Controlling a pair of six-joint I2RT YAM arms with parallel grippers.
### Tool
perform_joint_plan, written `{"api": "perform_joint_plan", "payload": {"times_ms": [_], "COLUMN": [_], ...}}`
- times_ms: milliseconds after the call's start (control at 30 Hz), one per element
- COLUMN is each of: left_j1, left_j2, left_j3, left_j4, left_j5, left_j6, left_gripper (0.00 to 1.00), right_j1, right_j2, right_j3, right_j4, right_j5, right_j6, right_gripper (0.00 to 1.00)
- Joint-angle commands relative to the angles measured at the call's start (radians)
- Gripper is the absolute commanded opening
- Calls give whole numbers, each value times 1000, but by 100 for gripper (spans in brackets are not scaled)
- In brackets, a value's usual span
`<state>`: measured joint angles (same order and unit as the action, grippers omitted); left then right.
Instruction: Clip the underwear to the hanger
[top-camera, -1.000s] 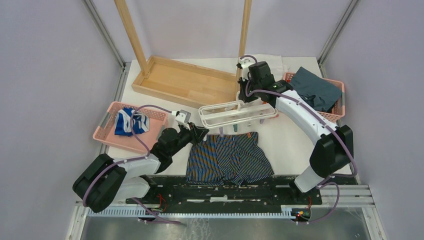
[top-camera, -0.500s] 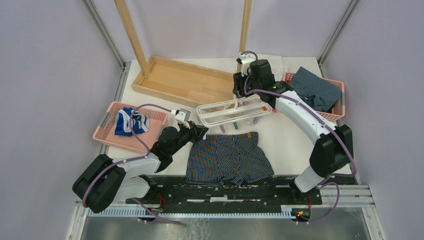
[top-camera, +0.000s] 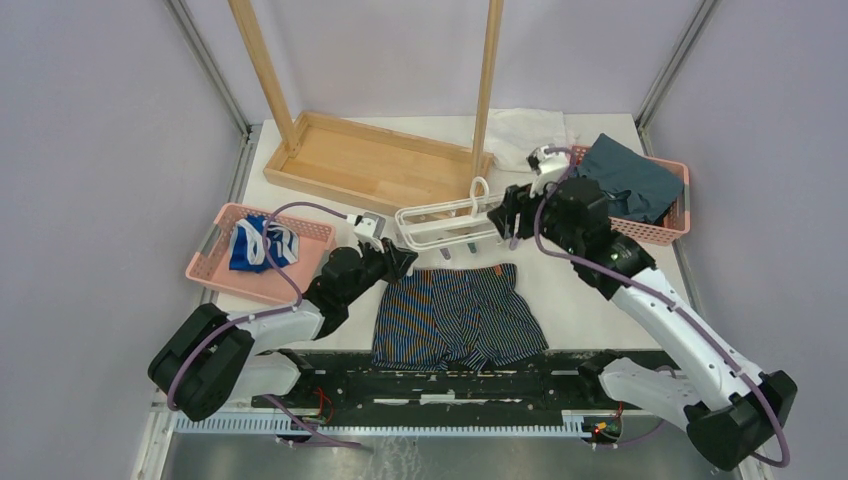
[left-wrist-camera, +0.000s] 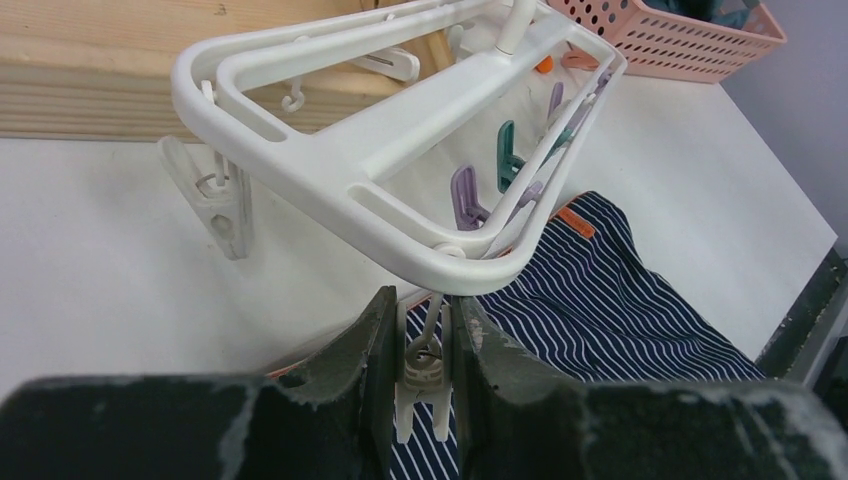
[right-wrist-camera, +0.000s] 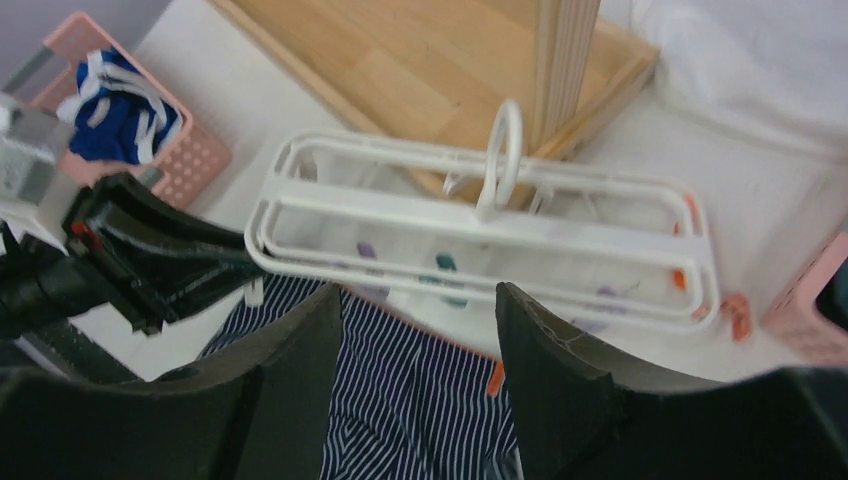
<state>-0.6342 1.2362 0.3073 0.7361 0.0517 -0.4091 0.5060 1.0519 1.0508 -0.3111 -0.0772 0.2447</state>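
Lower centre, the underwear (top-camera: 458, 315) lies flat; it looks soft and limp, best taken at the waistband edge. Just above, the left gripper (left-wrist-camera: 421, 340) pinches a white clip (left-wrist-camera: 420, 385) of the light, stiff hanger (left-wrist-camera: 335, 180). Beyond, at centre right, the right gripper (right-wrist-camera: 418, 300) gapes wide, empty.

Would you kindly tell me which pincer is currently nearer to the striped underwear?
Left. The left pincer pinches a white clip right above the underwear at its waistband corner; the right pincer is open by the far end of the hanger, beyond the waistband.
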Motion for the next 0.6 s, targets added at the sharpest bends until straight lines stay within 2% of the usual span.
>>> {"api": "perform_joint_plan", "payload": {"times_ms": [0, 133, 233, 267, 367, 567], "left_j1": [8, 10, 14, 15, 16, 29], "left_j2": [-2, 10, 23, 22, 20, 30], "left_j3": [29, 27, 36, 42, 40, 35], "left_j4": [52, 73, 71, 58, 48, 43], "left_j5": [-76, -131, -149, -154, -173, -228], "left_j6": [58, 89, 88, 83, 78, 74], "left_gripper": [3, 3, 3, 3, 3, 3], "right_j1": [109, 213, 254, 258, 258, 259], "right_j2": [-77, -85, -33, -13, 83, 301], "right_j3": [-152, -261, -297, -315, -364, -334], "right_j4": [-41, -4, 103, 173, 383, 598], "right_j5": [150, 146, -14, -116, -282, -412], "right_j6": [153, 170, 83, 40, -47, -161], "right_gripper": [65, 66, 70, 72, 74, 76]}}
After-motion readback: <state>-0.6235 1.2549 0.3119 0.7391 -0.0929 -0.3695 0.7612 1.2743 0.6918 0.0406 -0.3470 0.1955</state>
